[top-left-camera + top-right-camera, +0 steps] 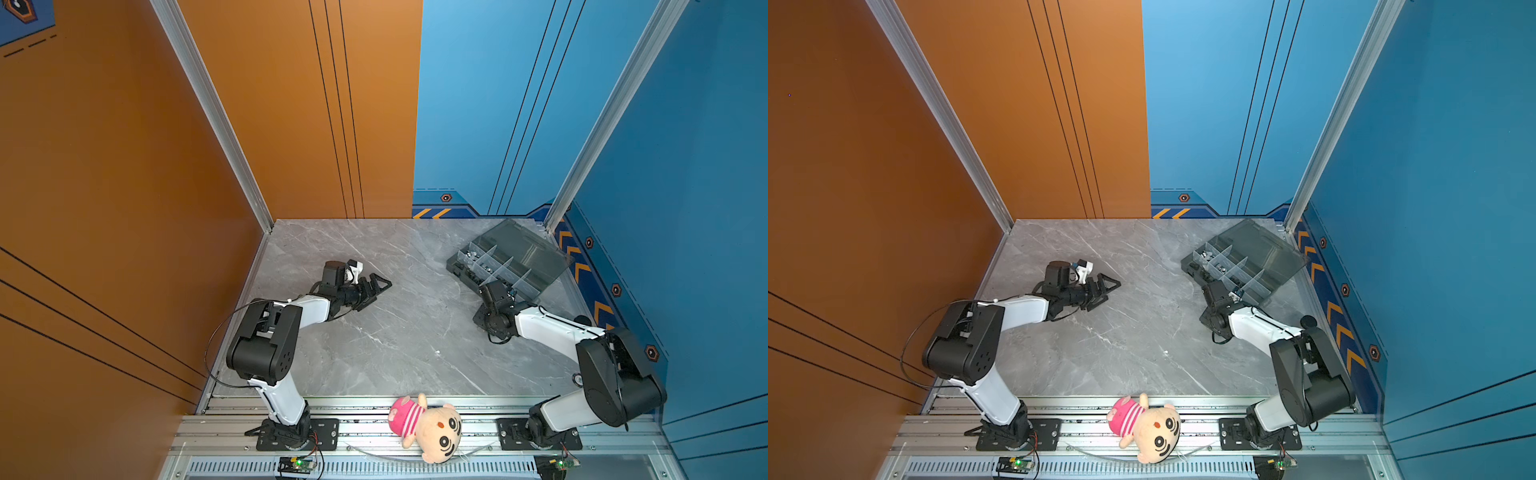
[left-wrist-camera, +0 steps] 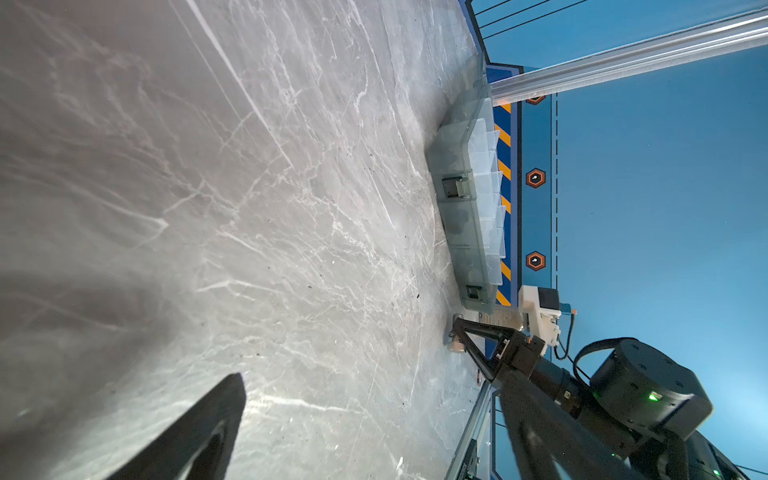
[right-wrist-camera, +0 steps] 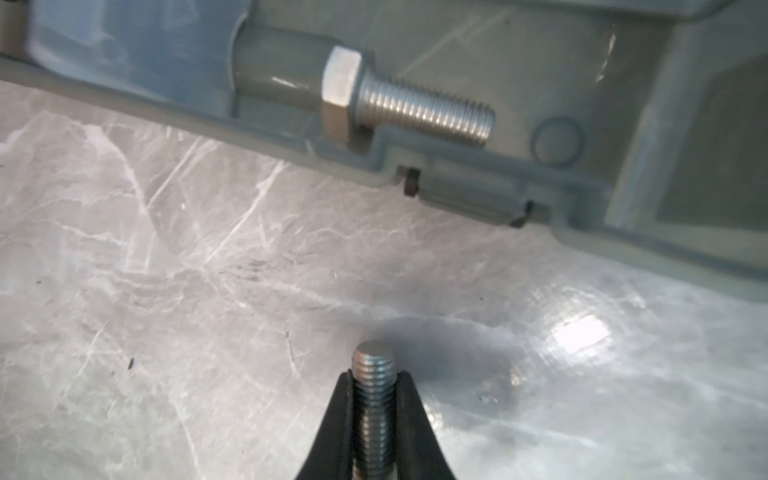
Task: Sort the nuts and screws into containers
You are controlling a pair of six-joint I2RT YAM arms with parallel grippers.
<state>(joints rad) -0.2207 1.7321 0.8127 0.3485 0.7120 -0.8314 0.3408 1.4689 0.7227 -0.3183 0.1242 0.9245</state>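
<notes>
My right gripper (image 3: 372, 376) is shut on a silver screw (image 3: 372, 361), whose threaded end sticks out past the fingertips just above the marble table. It hangs close to the front edge of the smoky-grey organizer box (image 3: 124, 54), whose compartments are the containers. A second silver hex-head screw (image 3: 407, 104) lies inside a compartment near that edge. In both top views the box (image 1: 511, 266) (image 1: 1246, 262) stands at the back right, lid open. Small silver pieces (image 1: 471, 254) lie in a far compartment; I cannot pick out nuts. My left gripper (image 1: 376, 286) (image 2: 370, 380) is open and empty at the table's left.
The box's open lid (image 1: 528, 245) leans toward the right wall. A black round cap (image 1: 582, 320) shows beside my right arm. A plush doll (image 1: 428, 428) lies on the front rail. A tiny pale speck (image 1: 437, 352) sits on the marble table (image 1: 395, 332).
</notes>
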